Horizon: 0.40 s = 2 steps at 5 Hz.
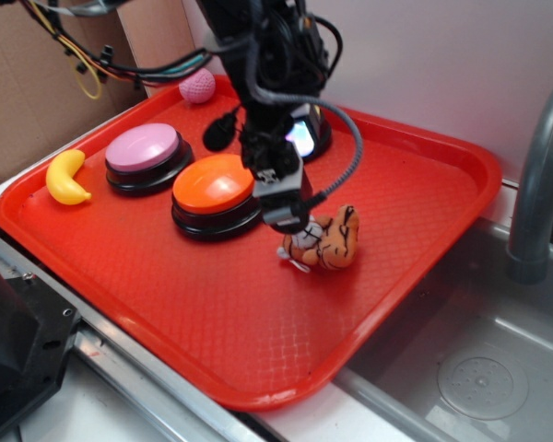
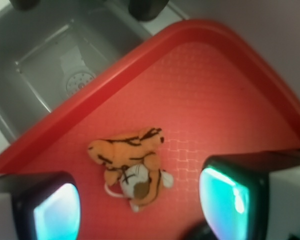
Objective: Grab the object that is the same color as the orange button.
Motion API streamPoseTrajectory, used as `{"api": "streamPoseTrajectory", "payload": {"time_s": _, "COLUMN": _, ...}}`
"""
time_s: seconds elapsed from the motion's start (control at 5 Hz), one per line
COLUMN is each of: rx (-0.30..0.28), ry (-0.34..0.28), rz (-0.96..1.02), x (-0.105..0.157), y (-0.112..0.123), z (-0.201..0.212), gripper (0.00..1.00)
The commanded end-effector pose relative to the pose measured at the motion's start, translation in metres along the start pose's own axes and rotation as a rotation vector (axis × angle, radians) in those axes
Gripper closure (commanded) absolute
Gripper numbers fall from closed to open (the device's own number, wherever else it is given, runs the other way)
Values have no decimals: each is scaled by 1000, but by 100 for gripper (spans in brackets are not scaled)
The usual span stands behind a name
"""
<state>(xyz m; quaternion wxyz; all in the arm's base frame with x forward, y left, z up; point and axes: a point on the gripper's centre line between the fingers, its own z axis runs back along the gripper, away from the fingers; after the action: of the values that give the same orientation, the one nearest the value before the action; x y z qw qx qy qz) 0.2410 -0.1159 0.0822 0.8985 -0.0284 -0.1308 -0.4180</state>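
- My gripper [image 2: 140, 200] hangs spread wide, pinching nothing, directly over the plush tiger [image 2: 130, 167].
- The tiger lies on the red tray [image 1: 396, 175] beside the orange button [image 1: 214, 184], head between my fingers, body trailing sinkward.

Exterior view: bright, even light, arm blurred. Soft shadow under the arm falls on the tray [image 1: 212, 304]. Small highlights on the orange button [image 1: 212, 181] and pink button [image 1: 143, 145].

Wrist view: dimmer, soft overall. Fingers [image 2: 225, 195] at the bottom edge blurred, glowing teal. Tiger [image 2: 130, 162] slightly soft. Sink [image 2: 50, 55] hazy, two dark blobs at the top edge.
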Motion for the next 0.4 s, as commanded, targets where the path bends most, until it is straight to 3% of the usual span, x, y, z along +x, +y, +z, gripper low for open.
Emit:
{"api": "streamPoseTrajectory", "payload": {"time_s": 0.0, "rx": -16, "ry": 10, "rz": -25, "x": 5, "y": 4, "z": -26, "gripper": 0}}
{"api": "streamPoseTrajectory", "payload": {"time_s": 0.2, "rx": -41, "ry": 21, "rz": -42, "x": 2, "y": 4, "z": -38, "gripper": 0}}
